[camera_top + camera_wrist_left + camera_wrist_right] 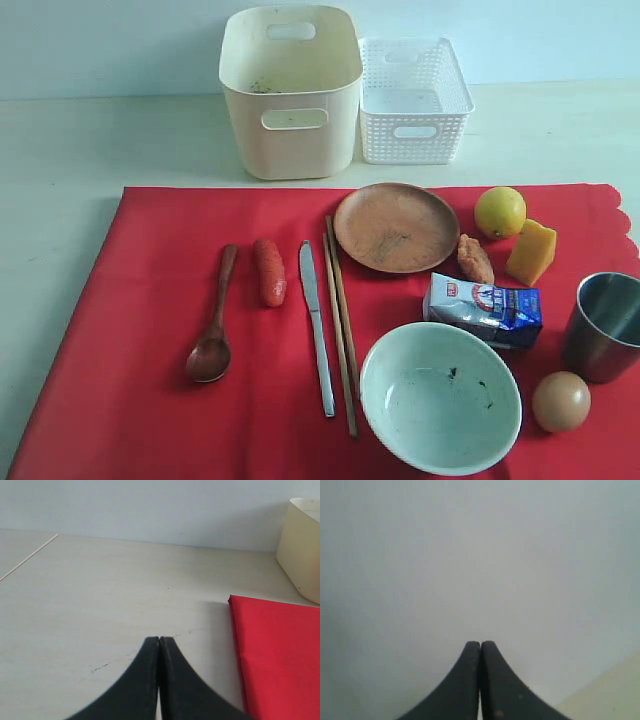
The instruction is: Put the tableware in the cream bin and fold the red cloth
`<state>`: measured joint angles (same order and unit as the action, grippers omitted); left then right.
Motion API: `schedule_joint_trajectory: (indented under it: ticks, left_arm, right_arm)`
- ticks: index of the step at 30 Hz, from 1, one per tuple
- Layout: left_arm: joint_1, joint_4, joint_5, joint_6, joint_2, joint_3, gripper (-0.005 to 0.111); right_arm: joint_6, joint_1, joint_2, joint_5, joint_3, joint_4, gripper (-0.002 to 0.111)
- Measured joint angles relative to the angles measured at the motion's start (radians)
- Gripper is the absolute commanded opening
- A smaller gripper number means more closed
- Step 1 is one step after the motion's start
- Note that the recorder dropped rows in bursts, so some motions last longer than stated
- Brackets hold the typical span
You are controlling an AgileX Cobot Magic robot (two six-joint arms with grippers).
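Observation:
The red cloth lies flat on the table. On it are the tableware pieces: a brown plate, a wooden spoon, a steel knife, chopsticks, a pale bowl and a steel cup. The cream bin stands behind the cloth. Neither arm shows in the exterior view. My left gripper is shut and empty over bare table beside a corner of the red cloth, with the cream bin at that view's edge. My right gripper is shut and empty, facing a blank pale wall.
A white lattice basket stands right of the cream bin. Food lies on the cloth: a sausage, a lemon, a cheese wedge, a fried piece, a milk carton and an egg.

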<state>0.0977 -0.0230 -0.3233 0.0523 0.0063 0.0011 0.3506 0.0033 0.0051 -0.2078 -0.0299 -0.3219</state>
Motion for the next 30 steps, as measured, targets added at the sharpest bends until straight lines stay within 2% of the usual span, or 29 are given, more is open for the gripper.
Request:
schedule_joint_trajectory:
  ticks: [3,7,21,23,25,27,30]
  left_arm:
    - [0.0,0.0,0.0,0.0,0.0,0.0,0.002]
    - [0.0,0.0,0.0,0.0,0.0,0.0,0.002]
    - [0.0,0.0,0.0,0.0,0.0,0.0,0.002]
    - [0.0,0.0,0.0,0.0,0.0,0.0,0.002]
    - [0.0,0.0,0.0,0.0,0.0,0.0,0.002]
    - [0.0,0.0,0.0,0.0,0.0,0.0,0.002]
    - [0.0,0.0,0.0,0.0,0.0,0.0,0.002]
  right_arm:
    - [-0.01,0.0,0.017,0.076,-0.073,-0.004,0.0]
    - [-0.092,0.0,0.148,0.222,-0.187,0.004,0.0]
    - [-0.351,0.0,0.976,0.671,-0.648,0.02,0.001]
    - [-0.36,0.0,1.091,0.73,-0.711,0.018,0.007]
    - [-0.364,0.0,1.229,0.805,-0.791,0.018,0.018]
    - [-0.366,0.005,1.348,0.839,-0.842,0.015,0.037]
    - [-0.401,0.07,1.508,0.847,-0.913,0.015,0.053]
